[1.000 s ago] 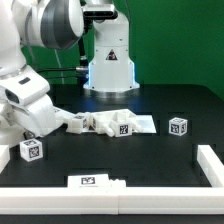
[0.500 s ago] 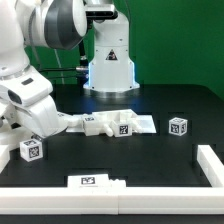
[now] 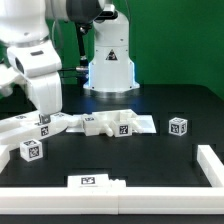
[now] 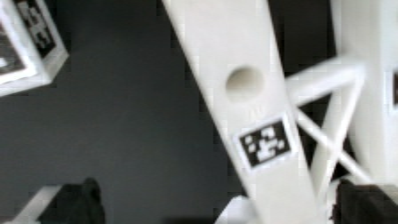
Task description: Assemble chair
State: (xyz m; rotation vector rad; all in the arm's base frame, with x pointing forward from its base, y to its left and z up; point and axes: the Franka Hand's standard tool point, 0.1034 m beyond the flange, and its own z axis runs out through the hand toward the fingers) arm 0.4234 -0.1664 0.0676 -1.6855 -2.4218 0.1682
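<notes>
Jaws stand open: in the wrist view the two dark fingertips (image 4: pixel 68 204) are set well apart, with black worktop (image 4: pixel 143 140) and part of a white bar between them and nothing held. A long white bar (image 4: pixel 246 95) of the chair runs slantwise below the camera. It carries a round hole (image 4: pixel 240 80) and a square tag (image 4: pixel 267 146). One fingertip overlaps the bar's edge in that view, and I cannot tell whether it touches. Thin crossed struts (image 4: pixel 333 120) join the bar's far side, and another tagged white piece (image 4: pixel 22 50) shows at a corner.

In the exterior view the white arm (image 3: pixel 38 65) comes down on the exterior view's left, its wrist just above the long bar (image 3: pixel 22 128), which lies flat on the worktop (image 3: pixel 150 155). Just nearer than the bar sits a small tagged block (image 3: pixel 31 150). Toward the middle, touching or close to the bar's end, lies a cluster of white chair pieces (image 3: pixel 112 122), low and jumbled, one tag facing the camera. Well apart, on the exterior view's right, a single tagged cube (image 3: pixel 179 126) stands alone.

The marker board (image 3: pixel 92 181) lies flat at the near edge. A low white rail (image 3: pixel 206 160) borders the near right corner. At the far side a white stand (image 3: pixel 110 60) rises before a green backdrop (image 3: pixel 180 40).
</notes>
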